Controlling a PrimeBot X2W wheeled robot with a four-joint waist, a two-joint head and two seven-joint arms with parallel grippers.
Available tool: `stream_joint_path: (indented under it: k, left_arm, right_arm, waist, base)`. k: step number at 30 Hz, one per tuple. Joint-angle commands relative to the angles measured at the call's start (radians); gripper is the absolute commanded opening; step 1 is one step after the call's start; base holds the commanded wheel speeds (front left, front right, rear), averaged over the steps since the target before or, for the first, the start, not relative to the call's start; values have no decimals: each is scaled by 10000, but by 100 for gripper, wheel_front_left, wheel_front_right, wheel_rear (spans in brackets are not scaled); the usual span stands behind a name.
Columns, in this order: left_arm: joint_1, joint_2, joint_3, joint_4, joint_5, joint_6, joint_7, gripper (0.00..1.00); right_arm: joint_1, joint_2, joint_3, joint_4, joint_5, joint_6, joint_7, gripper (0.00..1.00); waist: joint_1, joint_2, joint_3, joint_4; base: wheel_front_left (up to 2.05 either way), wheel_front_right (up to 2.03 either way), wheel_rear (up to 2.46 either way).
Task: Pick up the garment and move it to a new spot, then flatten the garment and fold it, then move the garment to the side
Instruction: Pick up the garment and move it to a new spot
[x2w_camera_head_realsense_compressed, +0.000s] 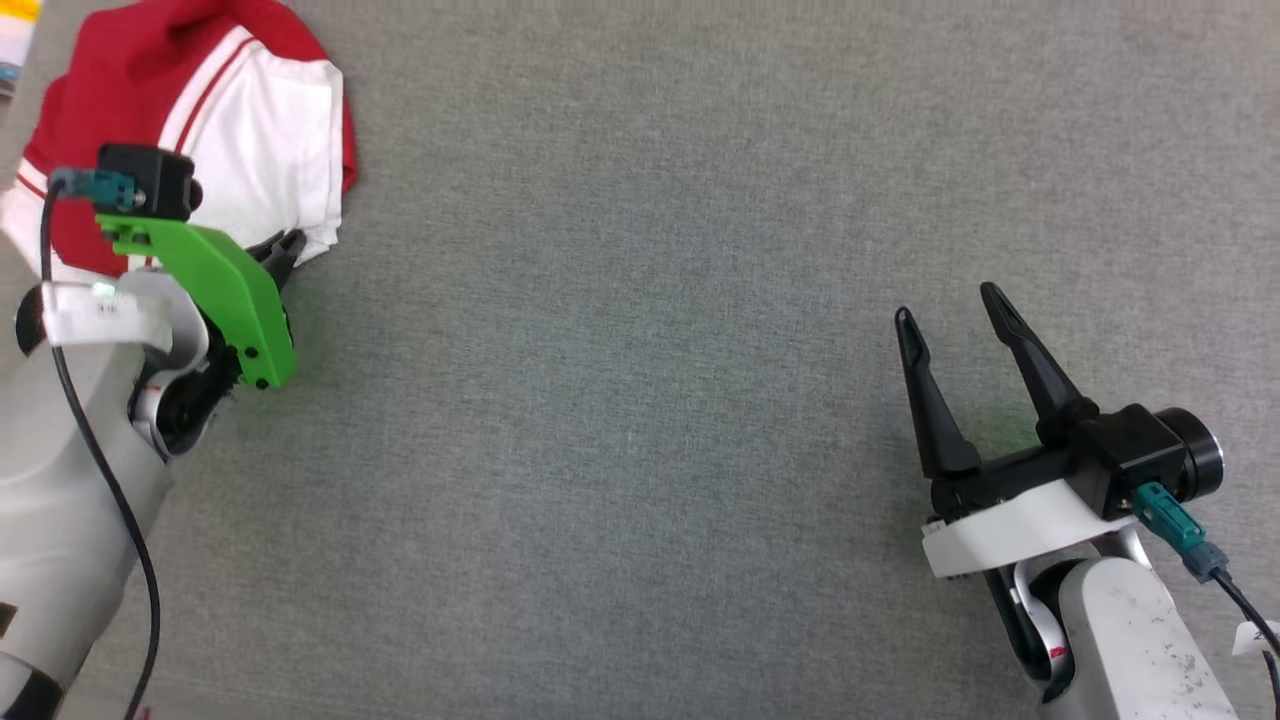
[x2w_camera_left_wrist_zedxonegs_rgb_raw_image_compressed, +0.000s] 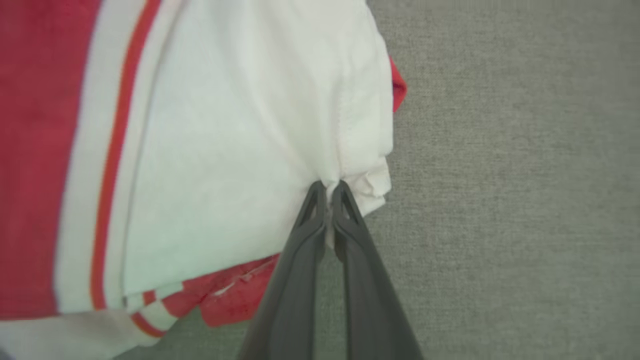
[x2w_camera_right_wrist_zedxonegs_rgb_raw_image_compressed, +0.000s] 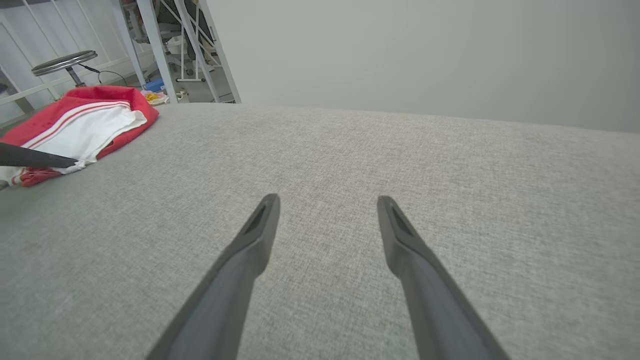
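The garment (x2w_camera_head_realsense_compressed: 230, 110), red with a white sleeve and red-and-white stripe trim, lies bunched at the far left corner of the grey table (x2w_camera_head_realsense_compressed: 640, 400). My left gripper (x2w_camera_head_realsense_compressed: 290, 248) reaches into its near right edge. In the left wrist view the garment (x2w_camera_left_wrist_zedxonegs_rgb_raw_image_compressed: 225, 125) has a pinch of its white sleeve hem clamped in my shut left gripper (x2w_camera_left_wrist_zedxonegs_rgb_raw_image_compressed: 329, 189). My right gripper (x2w_camera_head_realsense_compressed: 955, 305) is open over bare cloth at the lower right, well away from the garment (x2w_camera_right_wrist_zedxonegs_rgb_raw_image_compressed: 85, 125). Its fingers (x2w_camera_right_wrist_zedxonegs_rgb_raw_image_compressed: 265, 215) are spread with nothing between them.
Grey fabric covers the whole table (x2w_camera_right_wrist_zedxonegs_rgb_raw_image_compressed: 350, 175), and a plain wall rises behind its far edge. Past the table's far left corner stand a round stool (x2w_camera_right_wrist_zedxonegs_rgb_raw_image_compressed: 64, 61) and a metal frame (x2w_camera_right_wrist_zedxonegs_rgb_raw_image_compressed: 160, 50) on the floor.
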Motion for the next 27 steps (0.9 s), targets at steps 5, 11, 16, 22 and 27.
stream_joint_path:
  k: [5,11,16,22,27]
  left_arm:
    - [304,129,163,-333,-234,-26,-1937,0]
    - [198,274,421,-985,57,48,-3253,0]
    - [36,381,294,-2159,447,448,-3284,0]
    - [59,106,-106,-3627,663,989,-2696,0]
    - [30,-678,-427,-4488,607,1090,-2545,0]
  right_arm:
    - [373,42,-158,161,113,-7,-91,100]
    - [705,117,-399,281,245,-7,-91,100]
    - [916,190,-553,321,367,-7,-91,100]
    - [1109,241,-810,334,440,-7,-91,100]
    - [1198,257,-1106,311,501,-7,-91,100]
  waist:
    - [-1,0,-1359,147]
    - [-1,0,-2328,155]
    - [-1,0,-2926,8]
    - [-1,0,-3417,-422]
    - [-1,0,-3667,-892]
  base:
    - [0,0,0]
    - [0,0,0]
    - [0,0,0]
    - [0,0,0]
    - [0,0,0]
